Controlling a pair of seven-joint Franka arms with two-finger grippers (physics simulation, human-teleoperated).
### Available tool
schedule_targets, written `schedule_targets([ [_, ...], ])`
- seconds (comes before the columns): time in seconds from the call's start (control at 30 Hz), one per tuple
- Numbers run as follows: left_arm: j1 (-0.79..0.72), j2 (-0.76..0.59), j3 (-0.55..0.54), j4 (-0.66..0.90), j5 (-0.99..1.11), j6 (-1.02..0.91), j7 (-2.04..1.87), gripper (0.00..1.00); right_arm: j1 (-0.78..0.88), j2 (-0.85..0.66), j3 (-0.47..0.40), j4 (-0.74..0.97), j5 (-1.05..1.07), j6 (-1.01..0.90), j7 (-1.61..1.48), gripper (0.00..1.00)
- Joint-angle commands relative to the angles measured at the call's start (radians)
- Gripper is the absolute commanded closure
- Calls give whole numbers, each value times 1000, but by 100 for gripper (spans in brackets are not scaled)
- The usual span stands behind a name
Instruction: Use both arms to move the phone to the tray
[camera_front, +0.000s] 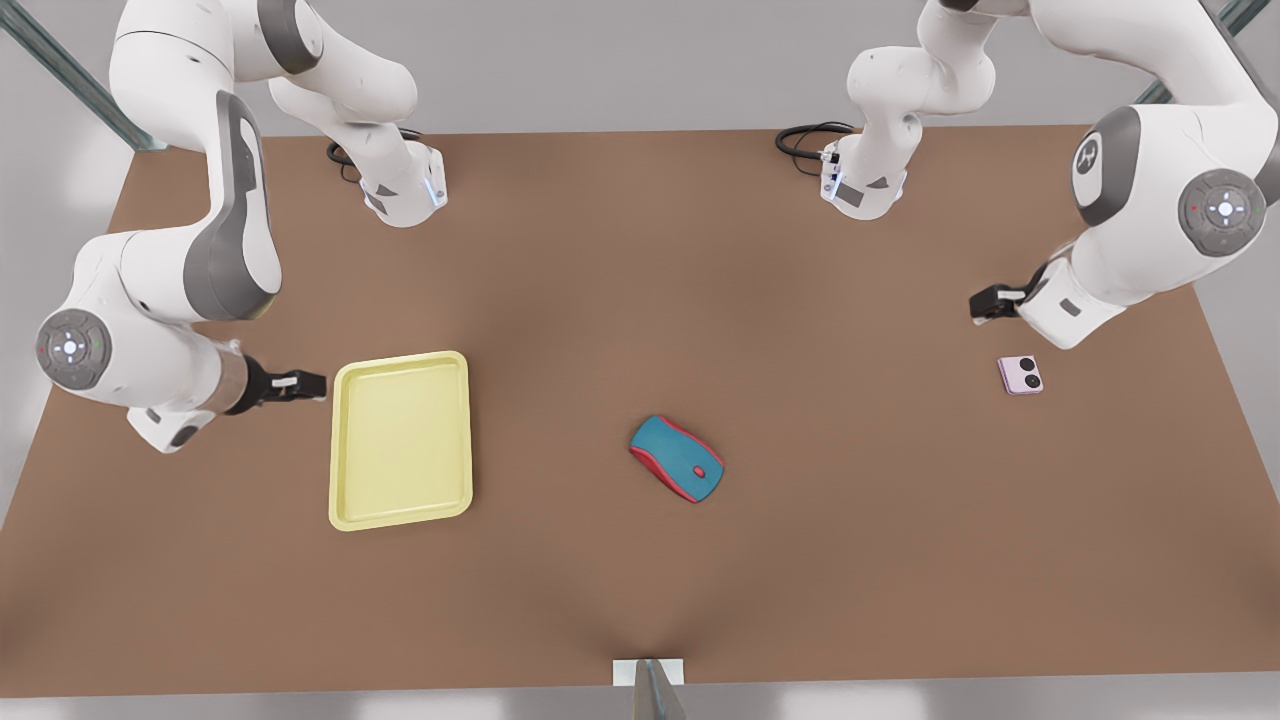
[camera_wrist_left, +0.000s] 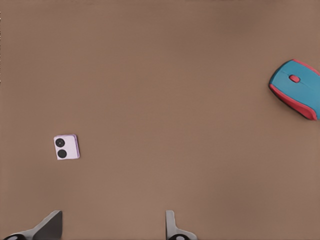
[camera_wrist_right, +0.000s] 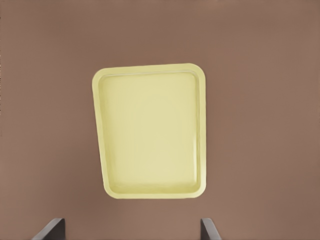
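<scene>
Phone (camera_front: 1021, 375), a tiny pale pink, nearly square folded handset with 2 black round lenses, lies flat on the brown tabletop (camera_front: 640, 580) at the front view's right, untouched. The left gripper (camera_front: 985, 303) hangs just beside and above it, fingers spread wide and holding nothing; the left wrist view shows both fingertips (camera_wrist_left: 50, 225) parted over bare table, the phone off to one side of them. A teal-and-red computer mouse (camera_front: 677, 458) sits near the table's middle, between phone and goal. The pale yellow shallow rectangular tray (camera_front: 345, 450) rests well apart at the front view's left, nothing in it. The right gripper (camera_front: 300, 385) waits just beside the tray's rim, also wide apart. Judging from this, nothing is done yet: grasp, handover or carry, and placement all remain.
</scene>
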Motion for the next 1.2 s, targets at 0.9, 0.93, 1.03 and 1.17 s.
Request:
schedule_targets([
  [0.9,333,294,209,-745,-66,1088,749,0,-3,-1,0,0,2,94,-4,0],
  [0.93,333,292,209,-753,-64,1082,752,0,-3,-1,0,0,2,94,-5,0],
  [1.03,333,298,209,-760,-66,1093,749,0,-3,-1,0,0,2,94,-5,0],
  [1.17,333,329,209,-754,-78,1108,700,0,-3,-1,0,0,2,94,-5,0],
])
